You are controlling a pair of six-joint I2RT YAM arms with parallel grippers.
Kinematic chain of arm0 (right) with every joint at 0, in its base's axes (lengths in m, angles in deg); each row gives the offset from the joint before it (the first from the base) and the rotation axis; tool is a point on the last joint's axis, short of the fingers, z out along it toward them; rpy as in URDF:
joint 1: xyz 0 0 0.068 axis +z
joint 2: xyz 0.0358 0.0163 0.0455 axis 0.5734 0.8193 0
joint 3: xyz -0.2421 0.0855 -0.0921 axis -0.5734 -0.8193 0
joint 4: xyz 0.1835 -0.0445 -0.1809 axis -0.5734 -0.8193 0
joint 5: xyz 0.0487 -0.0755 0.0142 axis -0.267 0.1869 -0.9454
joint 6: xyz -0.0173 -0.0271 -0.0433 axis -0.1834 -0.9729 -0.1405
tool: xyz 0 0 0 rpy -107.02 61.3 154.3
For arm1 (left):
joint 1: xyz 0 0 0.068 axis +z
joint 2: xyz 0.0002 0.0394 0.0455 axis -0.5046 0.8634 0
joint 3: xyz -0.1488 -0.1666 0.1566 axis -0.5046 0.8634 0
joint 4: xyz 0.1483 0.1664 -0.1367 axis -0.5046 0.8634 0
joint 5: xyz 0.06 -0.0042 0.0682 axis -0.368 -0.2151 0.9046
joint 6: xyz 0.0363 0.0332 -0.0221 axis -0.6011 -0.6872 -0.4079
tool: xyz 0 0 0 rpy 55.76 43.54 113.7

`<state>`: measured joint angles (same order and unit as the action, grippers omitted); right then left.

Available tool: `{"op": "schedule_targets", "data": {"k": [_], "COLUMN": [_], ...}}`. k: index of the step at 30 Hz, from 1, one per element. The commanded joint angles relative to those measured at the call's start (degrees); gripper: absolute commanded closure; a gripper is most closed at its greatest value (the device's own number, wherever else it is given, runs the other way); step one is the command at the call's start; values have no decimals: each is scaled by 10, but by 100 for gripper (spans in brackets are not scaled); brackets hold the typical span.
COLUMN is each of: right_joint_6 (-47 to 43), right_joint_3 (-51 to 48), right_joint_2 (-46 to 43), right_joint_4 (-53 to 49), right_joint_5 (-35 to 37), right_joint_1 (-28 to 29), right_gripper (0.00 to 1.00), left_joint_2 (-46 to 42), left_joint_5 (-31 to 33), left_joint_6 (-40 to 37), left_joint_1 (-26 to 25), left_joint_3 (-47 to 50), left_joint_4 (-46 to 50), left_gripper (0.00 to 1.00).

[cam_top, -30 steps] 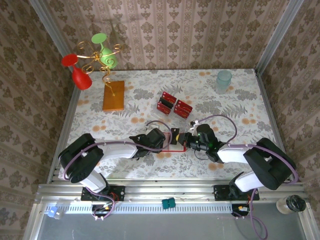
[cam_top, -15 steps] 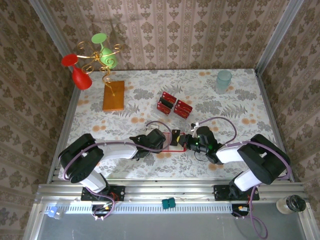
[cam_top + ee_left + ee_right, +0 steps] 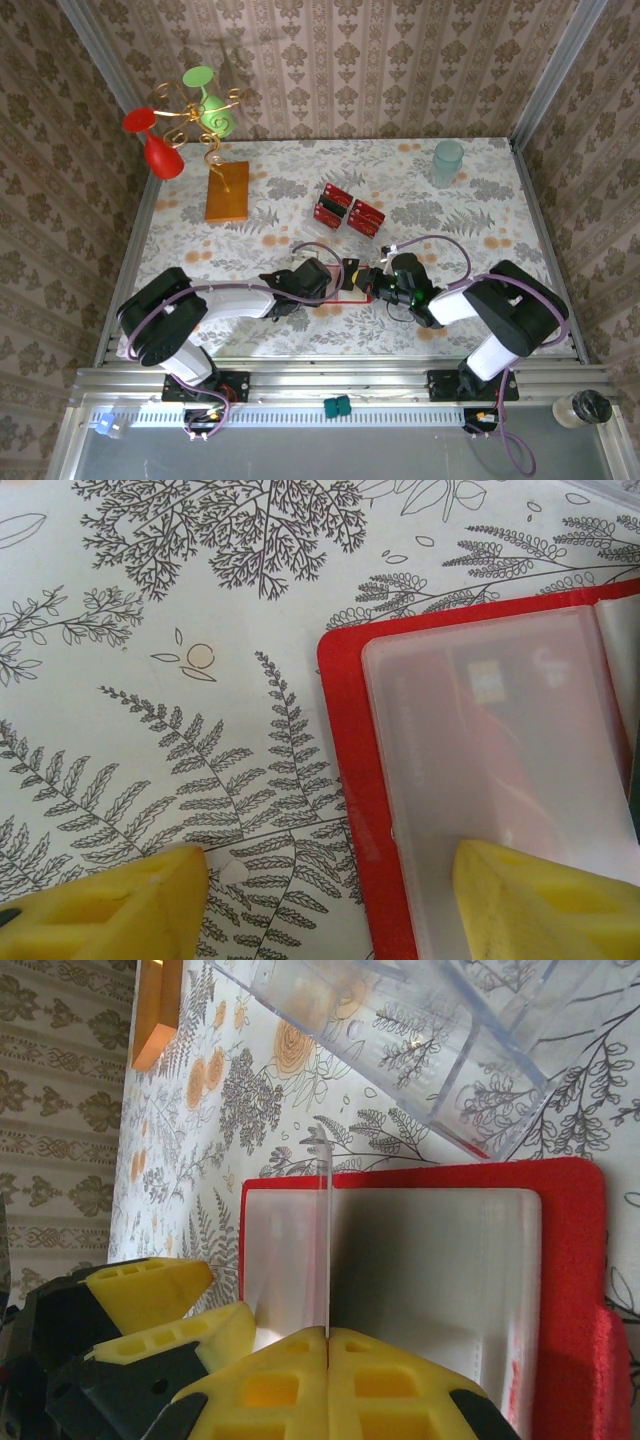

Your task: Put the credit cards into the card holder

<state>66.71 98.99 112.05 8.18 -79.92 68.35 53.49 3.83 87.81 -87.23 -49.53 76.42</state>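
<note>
Movement: right pincer (image 3: 328,1335) has edged left, shut on the clear flap (image 3: 327,1230) of the holder (image 3: 345,780); left pincer (image 3: 325,900) wide, steadying it; likely ready for cards (image 3: 348,210) waiting mid worktop (image 3: 480,200)

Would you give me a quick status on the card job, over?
Left gripper open, one finger on card holder. Right gripper shut on clear pocket flap, held upright. Credit cards in clear rack farther back. No obstruction seen.

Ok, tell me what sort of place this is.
Probably a staged robot test booth: wallpapered panels box in a floral-clothed table, with an aluminium mounting rail along its near edge.
</note>
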Motion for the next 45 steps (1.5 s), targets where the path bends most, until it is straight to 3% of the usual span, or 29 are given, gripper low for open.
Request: {"op": "schedule_targets", "data": {"k": [1, 45], "right_joint_6": [8, 27], "right_joint_3": [-5, -29], "right_joint_2": [18, 73], "right_joint_4": [30, 107], "right_joint_5": [-4, -53], "right_joint_1": [-1, 4], "right_gripper": [100, 100], "left_joint_2": [7, -2], "left_joint_5": [5, 13], "left_joint_6": [3, 7], "left_joint_1": [-3, -8], "left_joint_3": [15, 15], "left_joint_4": [38, 47], "left_gripper": [33, 33]}}
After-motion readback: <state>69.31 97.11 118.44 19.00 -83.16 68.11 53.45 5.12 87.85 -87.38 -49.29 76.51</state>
